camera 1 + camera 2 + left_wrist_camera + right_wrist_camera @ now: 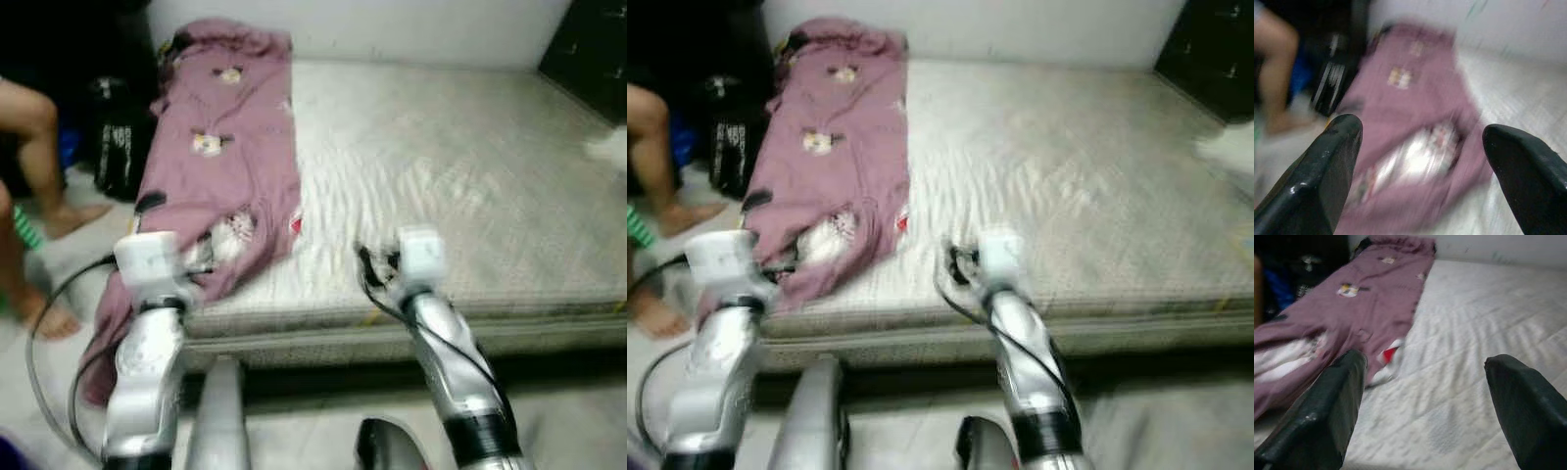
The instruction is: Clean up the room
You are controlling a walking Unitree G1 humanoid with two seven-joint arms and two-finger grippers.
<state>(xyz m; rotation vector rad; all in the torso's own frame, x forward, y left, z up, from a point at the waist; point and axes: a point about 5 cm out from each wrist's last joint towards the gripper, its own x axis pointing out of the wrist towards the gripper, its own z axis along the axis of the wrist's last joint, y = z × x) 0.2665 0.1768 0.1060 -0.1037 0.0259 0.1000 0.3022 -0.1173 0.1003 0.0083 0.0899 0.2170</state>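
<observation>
Both end effectors (1420, 147) (1425, 391) released; mauve patterned blanket (220, 147) rumpled along mattress (460, 176).

Motion blur softens the mauve blanket (223, 147), so its small printed patches can't be read. A person's bare legs (37, 137) are cut off at the frame's left edge. A white thing (612, 149) at the right edge is too smeared to identify.

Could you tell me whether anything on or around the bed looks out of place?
Yes: the mauve blanket lies crumpled along the left edge of the bare mattress, its lower end spilling over the side toward the floor instead of being spread or folded.
</observation>
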